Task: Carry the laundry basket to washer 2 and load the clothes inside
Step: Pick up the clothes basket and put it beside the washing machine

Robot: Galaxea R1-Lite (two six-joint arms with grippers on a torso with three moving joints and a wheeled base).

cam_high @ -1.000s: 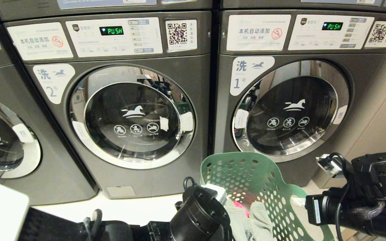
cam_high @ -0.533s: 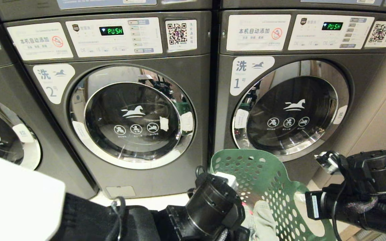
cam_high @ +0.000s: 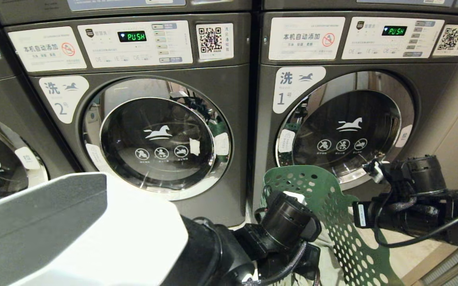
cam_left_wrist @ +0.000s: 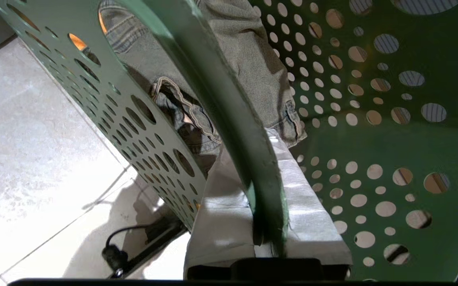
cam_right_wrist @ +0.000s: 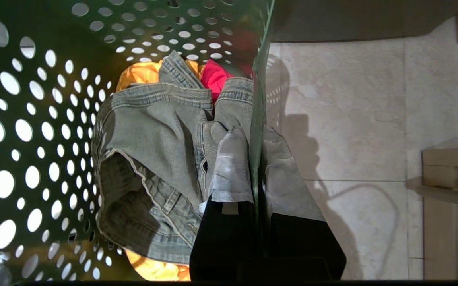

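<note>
The basket (cam_high: 334,222) hangs between both arms, in front of the seam between the two washers and more before washer 1 (cam_high: 344,131) than washer 2 (cam_high: 157,137), which lies to its left with the door shut. The clothes (cam_right_wrist: 153,159) sit inside. The left gripper (cam_left_wrist: 268,222) is clamped narrow on one rim, the right gripper (cam_right_wrist: 253,174) likewise on the opposite rim. The carry likely needs to go leftward, and neither arm is free for the door.
</note>
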